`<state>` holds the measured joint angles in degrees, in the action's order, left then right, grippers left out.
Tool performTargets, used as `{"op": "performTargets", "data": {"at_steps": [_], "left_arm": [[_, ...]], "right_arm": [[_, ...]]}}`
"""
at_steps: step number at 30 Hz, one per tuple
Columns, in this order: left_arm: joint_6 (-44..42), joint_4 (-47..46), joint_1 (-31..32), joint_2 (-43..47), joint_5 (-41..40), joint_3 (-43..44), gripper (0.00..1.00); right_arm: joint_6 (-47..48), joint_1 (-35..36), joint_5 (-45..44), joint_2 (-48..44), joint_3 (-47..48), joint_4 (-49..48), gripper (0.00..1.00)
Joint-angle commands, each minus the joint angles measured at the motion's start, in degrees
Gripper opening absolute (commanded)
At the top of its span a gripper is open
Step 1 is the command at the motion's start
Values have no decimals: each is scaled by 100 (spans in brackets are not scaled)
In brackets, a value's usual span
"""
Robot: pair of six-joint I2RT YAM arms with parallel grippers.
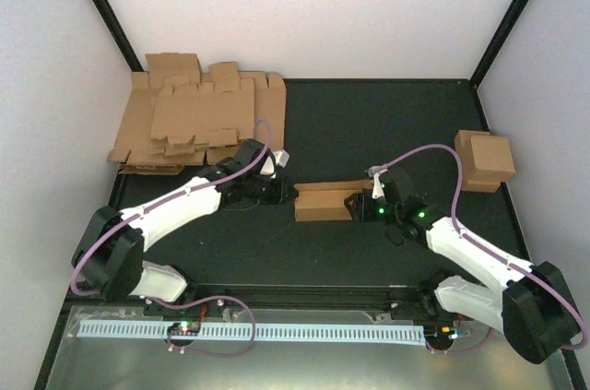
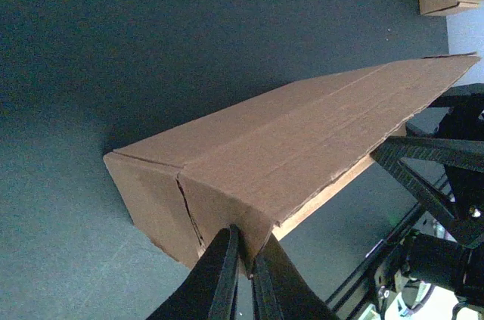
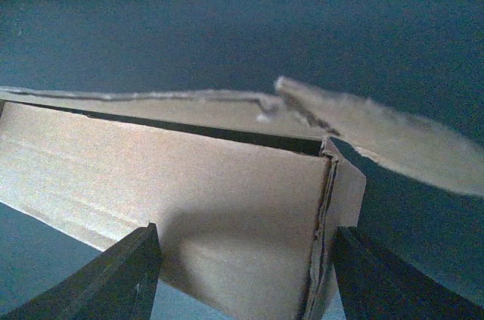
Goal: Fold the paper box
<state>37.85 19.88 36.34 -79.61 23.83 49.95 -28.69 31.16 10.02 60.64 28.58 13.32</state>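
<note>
The paper box (image 1: 323, 201) lies at the middle of the counter (image 1: 387, 123), between my two hands, with its long axis running side to side across my front, so one end points at each hand. My left hand (image 2: 243, 263) is at the left end, its fingers pressed together on a thin cardboard edge at the lower corner, so that end is pinned. My right hand (image 3: 246, 259) is at the right end with its fingers spread wide. The box's long wall and end corner sit just beyond them, and I cannot tell whether either finger touches the board. Above that corner a loose flap (image 3: 393, 138) sticks out, unfolded and tilted away from the open top (this is what the next move turns on, I judge). The right hand is nearer to it, and the flap has to go down and inward along the long axis toward my left hand, which braces the far end. The pile of flat blanks (image 1: 198, 118) sits well apart at the back left, and a folded brown box (image 1: 486, 159) stands far right.
</note>
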Motion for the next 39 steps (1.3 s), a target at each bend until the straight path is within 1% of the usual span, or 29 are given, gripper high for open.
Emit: {"op": "performTargets", "data": {"at_steps": [1, 4, 9, 18, 29, 39], "left_arm": [[360, -98, 16, -139, 229, -183, 7], [296, -88, 15, -114, 104, -244, 7], [6, 375, 21, -25, -391, -193, 7], [-261, 655, 78, -2, -711, -159, 4], [-625, 1340, 245, -105, -1232, 266, 3], [-752, 1638, 440, -379, -1480, 625, 3]], "right_arm": [[-32, 50, 82, -39, -89, -99, 66], [-33, 55, 88, -27, -98, -116, 66], [-27, 49, 87, -18, -81, -109, 66], [44, 48, -3, -47, 32, -6, 66], [80, 53, -58, -36, 62, 41, 66], [74, 48, -43, -13, 38, 5, 66]]}}
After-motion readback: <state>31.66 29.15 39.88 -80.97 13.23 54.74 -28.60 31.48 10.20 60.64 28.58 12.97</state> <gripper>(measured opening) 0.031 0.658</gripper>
